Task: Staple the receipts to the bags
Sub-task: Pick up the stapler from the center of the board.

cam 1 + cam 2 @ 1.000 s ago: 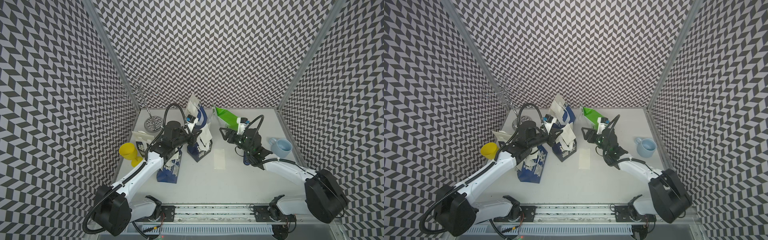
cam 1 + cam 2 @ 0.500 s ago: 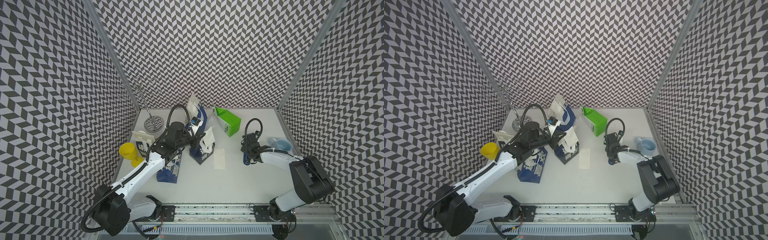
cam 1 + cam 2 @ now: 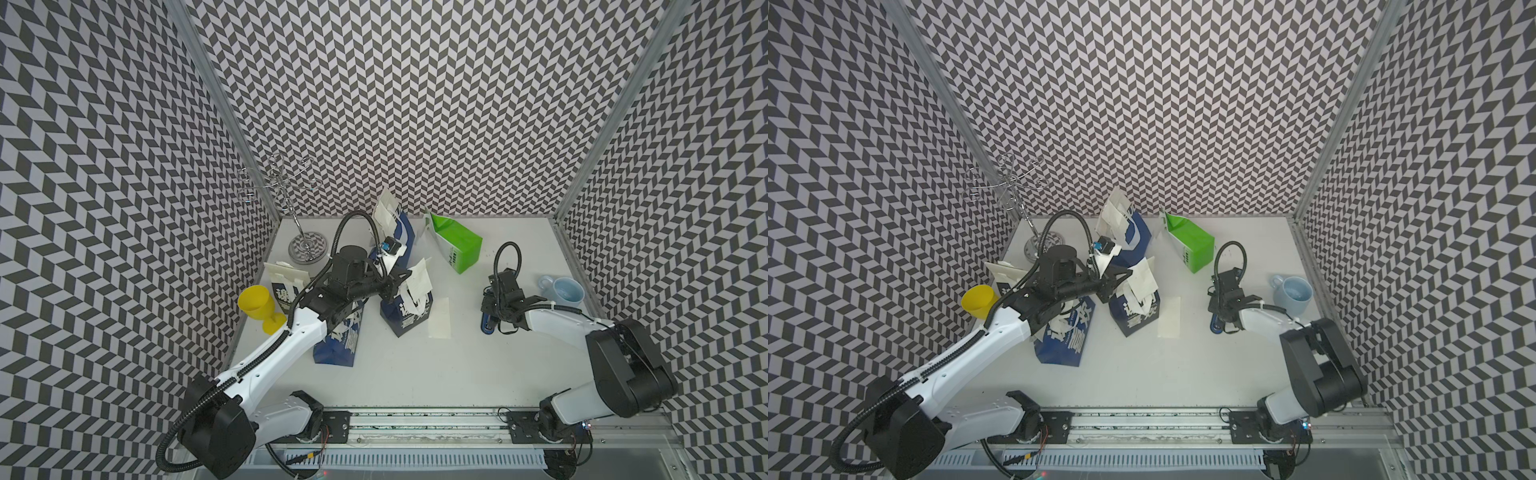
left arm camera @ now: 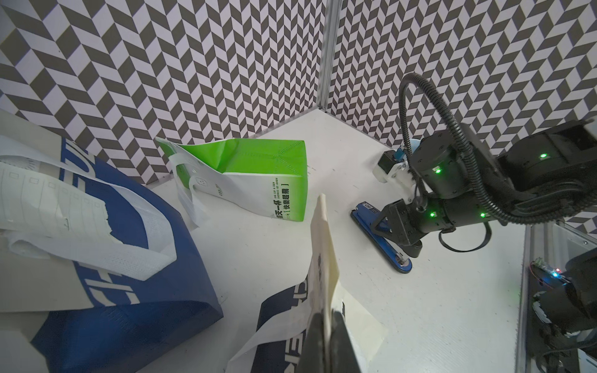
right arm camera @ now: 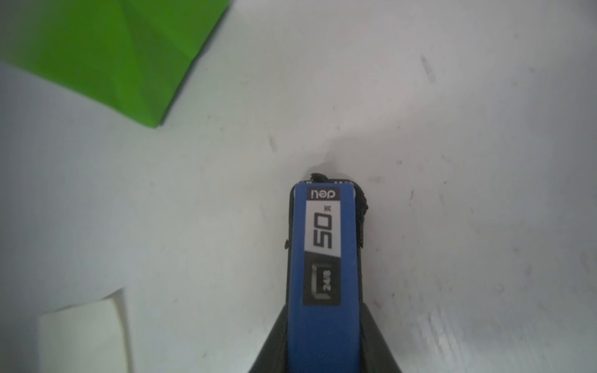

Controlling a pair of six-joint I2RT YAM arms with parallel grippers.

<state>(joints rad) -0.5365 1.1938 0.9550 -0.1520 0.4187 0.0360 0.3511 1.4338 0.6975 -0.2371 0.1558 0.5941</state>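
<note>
My left gripper [image 3: 394, 286] is shut on a cream receipt [image 4: 323, 245], pinching it against the top edge of the middle dark blue bag [image 3: 405, 320]. My right gripper [image 5: 323, 342] reaches down to the table, its fingers [image 5: 274, 342] pressed against both sides of the blue-black stapler [image 5: 323, 258], which lies flat [image 3: 487, 326]. A loose receipt [image 3: 439, 318] lies on the table between that bag and the stapler. The green bag [image 3: 455, 245] lies tipped over at the back. Other blue bags stand behind [image 3: 403, 232] and in front left [image 3: 340, 340], both with slips at their tops.
A further bag [image 3: 286, 286] leans at the left wall beside a yellow goblet [image 3: 259, 303]. A wire stand [image 3: 305, 249] is in the back left corner. A pale blue mug [image 3: 565, 289] sits by the right wall. Patterned walls enclose the table on three sides.
The right arm swung from the green bag down to the stapler, and its jaws narrowed onto the stapler's sides. The left gripper kept its pinch on the receipt and bag.
</note>
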